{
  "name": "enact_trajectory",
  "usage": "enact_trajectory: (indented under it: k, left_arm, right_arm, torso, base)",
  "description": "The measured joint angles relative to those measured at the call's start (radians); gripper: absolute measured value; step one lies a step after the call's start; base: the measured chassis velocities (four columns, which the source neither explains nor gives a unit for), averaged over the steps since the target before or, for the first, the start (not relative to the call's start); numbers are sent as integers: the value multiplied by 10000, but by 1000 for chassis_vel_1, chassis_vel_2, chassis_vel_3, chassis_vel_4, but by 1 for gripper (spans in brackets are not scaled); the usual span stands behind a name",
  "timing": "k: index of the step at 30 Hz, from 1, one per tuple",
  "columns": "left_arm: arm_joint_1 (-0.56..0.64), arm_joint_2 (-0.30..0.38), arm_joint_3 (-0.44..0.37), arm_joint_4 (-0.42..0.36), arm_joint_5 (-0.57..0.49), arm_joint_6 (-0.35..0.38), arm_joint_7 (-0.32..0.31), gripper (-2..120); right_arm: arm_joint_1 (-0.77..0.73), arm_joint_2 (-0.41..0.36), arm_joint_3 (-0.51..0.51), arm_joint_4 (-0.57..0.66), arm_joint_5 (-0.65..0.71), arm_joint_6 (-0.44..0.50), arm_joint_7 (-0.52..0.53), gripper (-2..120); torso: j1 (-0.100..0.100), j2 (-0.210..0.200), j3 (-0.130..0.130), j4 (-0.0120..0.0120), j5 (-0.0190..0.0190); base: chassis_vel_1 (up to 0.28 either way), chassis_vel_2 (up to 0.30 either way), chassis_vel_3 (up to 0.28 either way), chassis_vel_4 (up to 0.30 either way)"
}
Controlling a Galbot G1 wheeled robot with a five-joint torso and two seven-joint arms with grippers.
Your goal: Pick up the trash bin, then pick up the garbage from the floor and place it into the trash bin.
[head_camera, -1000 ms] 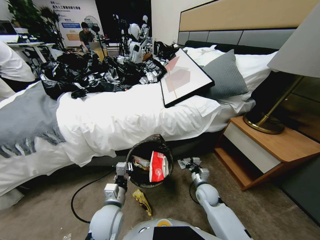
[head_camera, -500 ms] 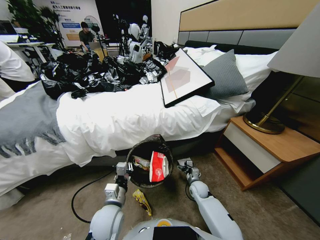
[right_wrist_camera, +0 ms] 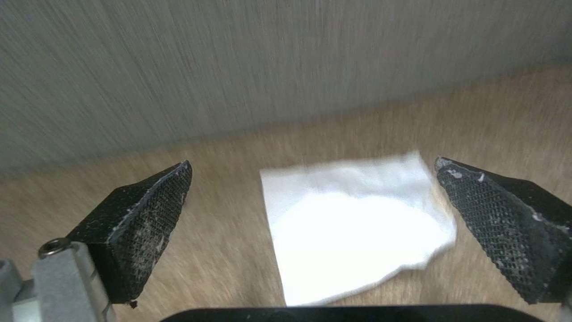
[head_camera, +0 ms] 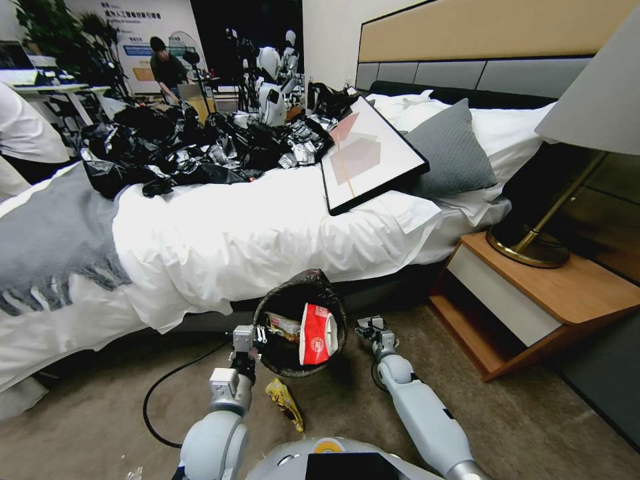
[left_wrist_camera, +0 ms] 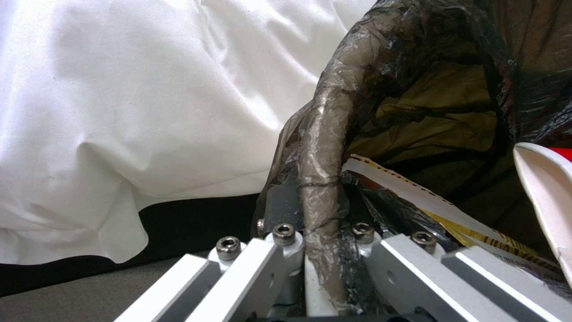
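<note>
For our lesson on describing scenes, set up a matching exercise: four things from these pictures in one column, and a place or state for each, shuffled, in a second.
Things:
1. left pincer
2. right pincer
3. yellow wrapper
4. red-and-white carton

Places or states:
A. lying on the floor between the two arms
B. open, above a white paper on the floor
C. standing in the bin
D. shut on the bin's bagged rim

Pairs: 1-D, 2-B, 3-A, 4-C

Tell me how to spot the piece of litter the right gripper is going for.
Start at the white bed, then drop to the trash bin held off the carpet by the left gripper, beside its edge. Beside the bin, under the open right gripper, lies the white paper: flat and plain, unlike the yellow wrapper near the robot.
</note>
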Motion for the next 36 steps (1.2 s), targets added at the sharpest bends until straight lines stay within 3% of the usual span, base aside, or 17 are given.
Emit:
enact_trajectory:
  k: [9,16,31,36]
  left_arm:
    - [33,-2,4,-9,16,-27,-3,0]
    - [39,-10,7,-2,28,-35,-7,0]
    - [88,-11,64,23,85,-43,-22,0]
    - [118,-8,65,1,95,-52,-32,0]
  right_arm:
    - [398,317,173,-1260,-436,8,38,100]
    - [743,411,241,-2332,-771,520,-129,100]
    - [1246,531,252,-3106,-1034,987,-508,100]
    - [1347,597,285,-3376,-1140,1100,-575,94]
  torso:
    - [0,0,0,-1,-2]
    - [0,0,0,-2,-1]
    - [0,0,0,0,-1]
    - [0,0,0,-1,-1]
  base:
    - [0,0,0,0]
    - [0,0,0,0]
    - [0,0,0,0]
    - [0,0,0,0]
